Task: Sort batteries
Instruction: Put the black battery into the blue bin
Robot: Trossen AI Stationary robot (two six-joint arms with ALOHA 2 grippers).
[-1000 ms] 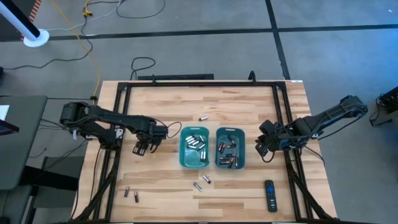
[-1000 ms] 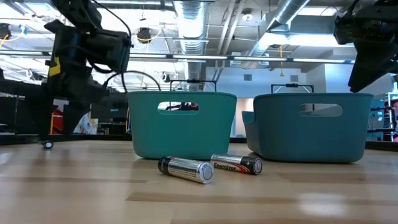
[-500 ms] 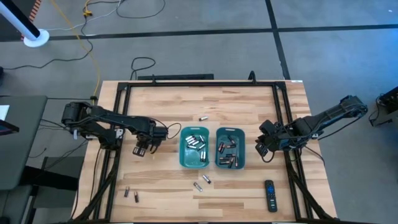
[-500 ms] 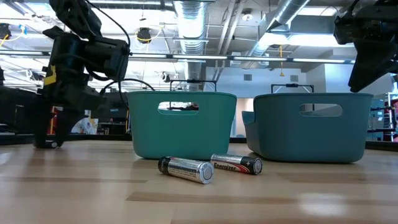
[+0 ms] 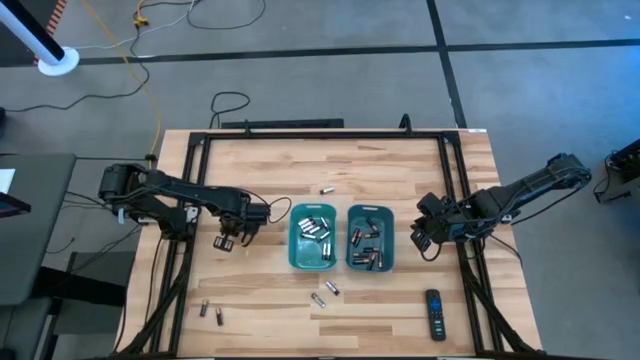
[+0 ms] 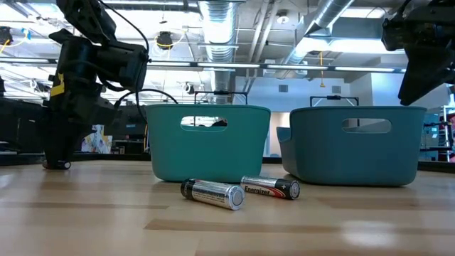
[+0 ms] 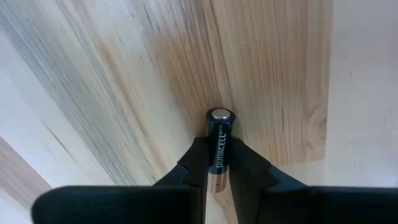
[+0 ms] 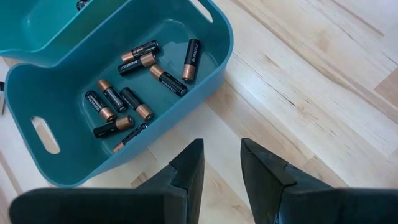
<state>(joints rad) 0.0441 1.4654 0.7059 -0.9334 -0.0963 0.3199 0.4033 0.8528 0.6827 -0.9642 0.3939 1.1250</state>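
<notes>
Left gripper [image 7: 217, 163] clenches its fingers [image 7: 194, 163] on a black Duracell battery [image 7: 219, 143] lying on the pale wooden counter [image 7: 112, 81]; right gripper [image 8: 222, 163] hangs parted, grasping nothing, beside the teal plastic bin [image 8: 214, 59].

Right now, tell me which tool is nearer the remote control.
Right. The right tool hangs beside the right bin, up-table from the remote control. The left tool is far across both bins, shut on a battery.

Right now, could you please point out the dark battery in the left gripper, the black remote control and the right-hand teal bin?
dark Duracell battery [image 7: 219, 148]: left wrist view, its labelled side.
black remote control [image 5: 435, 314]: high view, middle of its body.
right-hand teal bin [image 5: 369, 269]: high view, its near rim.
</notes>
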